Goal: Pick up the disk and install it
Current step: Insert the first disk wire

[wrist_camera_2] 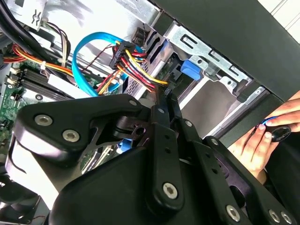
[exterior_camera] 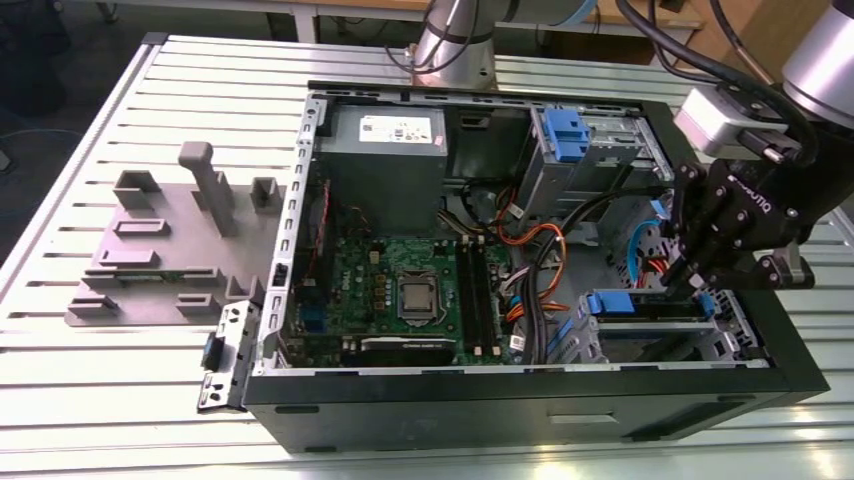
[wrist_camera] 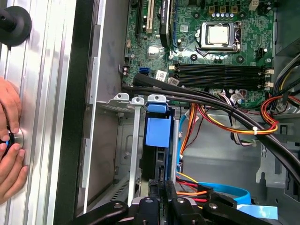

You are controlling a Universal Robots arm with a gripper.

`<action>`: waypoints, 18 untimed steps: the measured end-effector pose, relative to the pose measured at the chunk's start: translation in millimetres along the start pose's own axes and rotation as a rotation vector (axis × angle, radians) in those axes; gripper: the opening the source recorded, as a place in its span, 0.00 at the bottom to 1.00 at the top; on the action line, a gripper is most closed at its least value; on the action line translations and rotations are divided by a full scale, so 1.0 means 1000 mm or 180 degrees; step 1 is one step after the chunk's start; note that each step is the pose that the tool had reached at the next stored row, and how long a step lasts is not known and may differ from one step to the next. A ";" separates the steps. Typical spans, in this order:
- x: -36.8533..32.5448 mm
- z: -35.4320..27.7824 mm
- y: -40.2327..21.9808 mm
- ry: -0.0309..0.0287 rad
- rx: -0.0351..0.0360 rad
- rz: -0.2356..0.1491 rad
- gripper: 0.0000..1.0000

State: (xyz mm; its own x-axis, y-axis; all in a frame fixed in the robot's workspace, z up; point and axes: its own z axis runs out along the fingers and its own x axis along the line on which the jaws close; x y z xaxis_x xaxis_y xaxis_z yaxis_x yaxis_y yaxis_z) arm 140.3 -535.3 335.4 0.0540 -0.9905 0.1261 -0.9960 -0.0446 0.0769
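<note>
One disk (wrist_camera: 158,159) stands edgewise in the computer case's (exterior_camera: 534,395) drive bay (wrist_camera: 133,140), directly beneath the gripper (wrist_camera: 161,185), whose fingers pinch it.

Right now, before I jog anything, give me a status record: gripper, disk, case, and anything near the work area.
gripper: lowered into the drive bay corner of the computer case, at the exterior view's right
disk: apparently edge-on in the bay, right at the gripper; contact unclear
blue tab: upright in the bay, just past the disk
hand: a person's, on the table outside the case wall
grey fixture: on the table, at the exterior view's left of the case
</note>
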 end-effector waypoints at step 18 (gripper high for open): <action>0.0001 0.0030 -0.0002 0.0000 -0.0001 0.0007 0.16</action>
State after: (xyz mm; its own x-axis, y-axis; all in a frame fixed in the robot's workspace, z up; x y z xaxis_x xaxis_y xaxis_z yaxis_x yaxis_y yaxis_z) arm 140.3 -535.8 332.4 0.0519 -0.9906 0.1263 -0.9961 -0.0423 0.0769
